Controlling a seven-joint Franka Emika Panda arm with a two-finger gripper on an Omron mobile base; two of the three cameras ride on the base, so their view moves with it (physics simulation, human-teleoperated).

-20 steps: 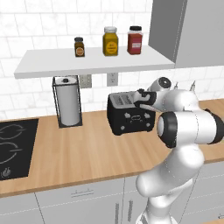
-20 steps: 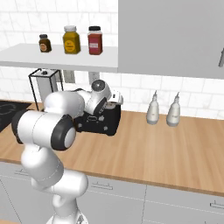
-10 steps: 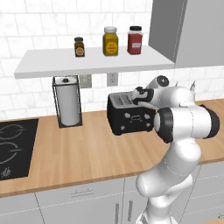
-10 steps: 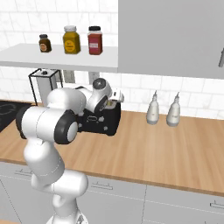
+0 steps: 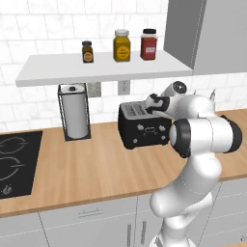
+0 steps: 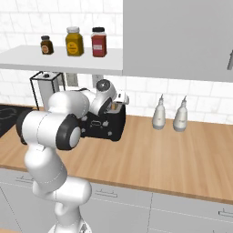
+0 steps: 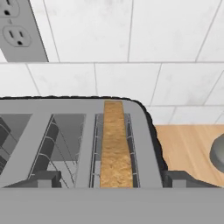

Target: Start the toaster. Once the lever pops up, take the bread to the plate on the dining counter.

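Toaster: black boxy toaster (image 5: 144, 126) stands on the wood counter (image 5: 91, 166), close to the tiled back wall; it is the landmark for all that follows.
Toaster top: seen from the hand camera, the toaster (image 7: 78, 144) shows three long slots with wire guides between grey bars.
Bread: tan slice of bread (image 7: 114, 146) stands on edge in the slot nearest the toaster's right end as the hand view frames it; the other slots are dark and hold nothing that can be seen.
Bread from the right base camera: a small tan edge (image 6: 113, 106) peeps up above the toaster's top, just beside the hand.
Gripper: gripper (image 7: 113, 178) hangs directly over the toaster, one dark fingertip (image 7: 43, 178) over the neighbouring slot and one at the toaster's right edge, the bread's slot between them.
Jaws: spread wide, well apart from the slice, pinching nothing.
Arm: white arm (image 5: 202, 137) bends in front of the toaster's right side in the left base view, its wrist reaching over the top.
Paper towel roll: paper towel holder (image 5: 75, 112) stands left of the toaster, near it but apart.
Hob: black hob (image 5: 14, 161) lies further left of the toaster, beyond the towel holder.
Shelf: white shelf (image 5: 96, 70) hangs above the toaster and bears three jars (image 5: 121, 46).
Outlet: wall socket (image 7: 19, 28) sits on the tiles behind and above the toaster.
Bottles: two pale bottles (image 6: 169, 117) stand to the toaster's right, well apart from it.
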